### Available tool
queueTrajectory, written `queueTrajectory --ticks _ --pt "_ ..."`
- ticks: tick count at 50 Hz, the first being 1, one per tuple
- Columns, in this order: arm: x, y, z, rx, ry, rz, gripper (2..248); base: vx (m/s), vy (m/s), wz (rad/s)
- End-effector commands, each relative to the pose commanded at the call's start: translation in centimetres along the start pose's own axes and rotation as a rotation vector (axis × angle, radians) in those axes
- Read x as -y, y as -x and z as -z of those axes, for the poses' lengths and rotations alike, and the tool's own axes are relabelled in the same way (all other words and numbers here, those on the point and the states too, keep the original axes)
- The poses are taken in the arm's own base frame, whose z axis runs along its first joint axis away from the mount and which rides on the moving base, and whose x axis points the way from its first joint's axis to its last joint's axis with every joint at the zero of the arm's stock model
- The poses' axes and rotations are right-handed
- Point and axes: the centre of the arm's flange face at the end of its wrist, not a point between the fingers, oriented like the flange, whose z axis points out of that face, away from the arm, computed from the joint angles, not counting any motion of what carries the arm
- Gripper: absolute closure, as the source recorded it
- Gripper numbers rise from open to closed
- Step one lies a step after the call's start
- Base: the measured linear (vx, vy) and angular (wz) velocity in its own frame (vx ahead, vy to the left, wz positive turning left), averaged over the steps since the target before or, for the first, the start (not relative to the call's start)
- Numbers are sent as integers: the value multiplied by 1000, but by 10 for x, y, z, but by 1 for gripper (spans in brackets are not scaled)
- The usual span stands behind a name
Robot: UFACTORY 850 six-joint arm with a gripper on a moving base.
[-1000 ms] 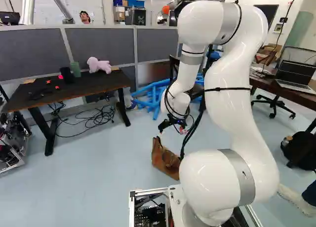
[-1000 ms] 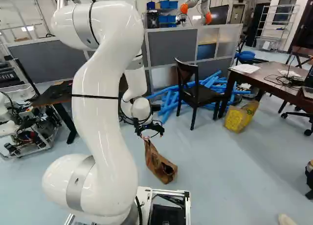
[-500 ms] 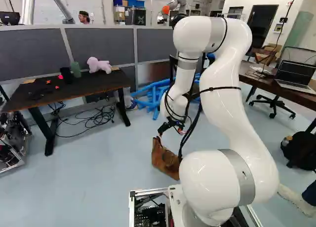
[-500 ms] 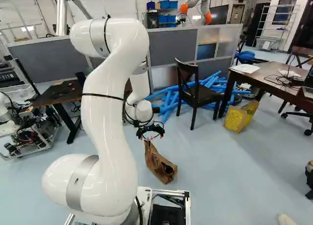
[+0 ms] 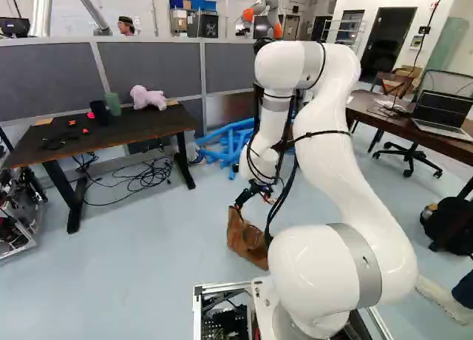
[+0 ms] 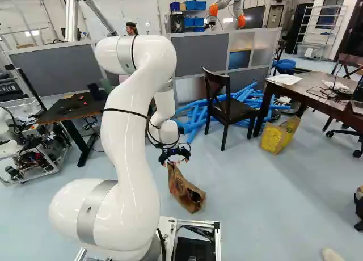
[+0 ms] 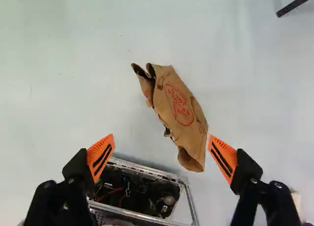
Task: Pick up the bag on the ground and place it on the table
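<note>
- Nearest, at the foot of both base views, is the metal frame of the base (image 5: 223, 288), with wiring inside it.
- The white arm (image 5: 355, 199) rises beside that frame and bends down toward its far side.
- Just beyond the frame, the crumpled brown paper bag (image 5: 247, 240) sits on the pale floor, red print on one side.
- Above the bag hangs the gripper (image 6: 174, 160), fingers spread wide and holding nothing. In the wrist view the bag lies ahead of the gap, its near end closer to one orange pad (image 7: 223, 158) than the other. Whether a fingertip brushes the bag, I cannot tell.
- To the right, a black backpack (image 5: 447, 223) rests on the floor.
- Farther off on the left, a black table (image 5: 111, 137) bears a pink plush toy (image 5: 150, 97) and a black cup (image 5: 100, 113).
- Far right, a dark table (image 6: 309, 91) stands near a black chair (image 6: 231, 110) and a yellow bag (image 6: 277, 138).
- Blue tubes (image 6: 195, 118) are heaped before the grey partition (image 5: 133, 70).
</note>
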Motion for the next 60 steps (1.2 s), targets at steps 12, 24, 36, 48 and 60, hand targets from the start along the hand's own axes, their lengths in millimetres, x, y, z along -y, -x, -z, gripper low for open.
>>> queueTrajectory --ticks 12,24,36,48,60 --pt "-1 -1 -18 16 -11 124 3 0 0 0" --pt "-2 -1 -36 29 -22 262 3 0 0 0" --pt "-3 -1 -55 40 -32 389 3 0 0 0" --pt "-4 -1 -73 50 -42 509 3 0 0 0" --pt "-4 -1 -91 60 -50 533 3 0 0 0"
